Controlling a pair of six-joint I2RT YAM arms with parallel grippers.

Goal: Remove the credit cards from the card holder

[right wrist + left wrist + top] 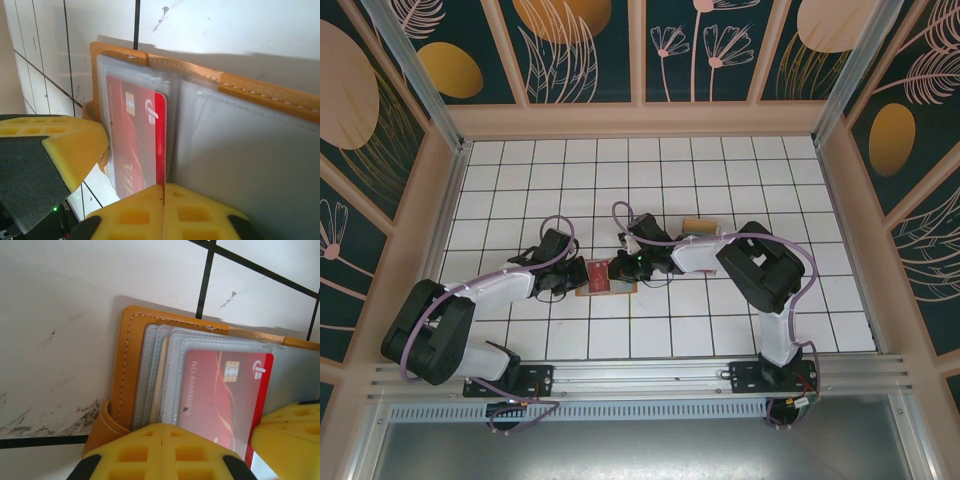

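The card holder (620, 288) lies open on the white tiles between the two arms, orange-brown (127, 365) with clear pockets (260, 90). A red credit card (215, 395) with a chip sits in one pocket, its right edge sticking out of the sleeve (161, 135). My right gripper (163, 192) is shut with that card edge running into the seam between its yellow fingers. My left gripper (162, 432) is shut, its tips over the near edge of the pockets on the holder's left side. In the top view the left gripper (572, 280) and right gripper (620, 268) flank the holder.
A small tan box (698, 226) lies on the tiles behind the right arm. Wooden walls fence the tiled table on three sides. The other gripper's yellow fingers (292, 430) crowd close beside the card.
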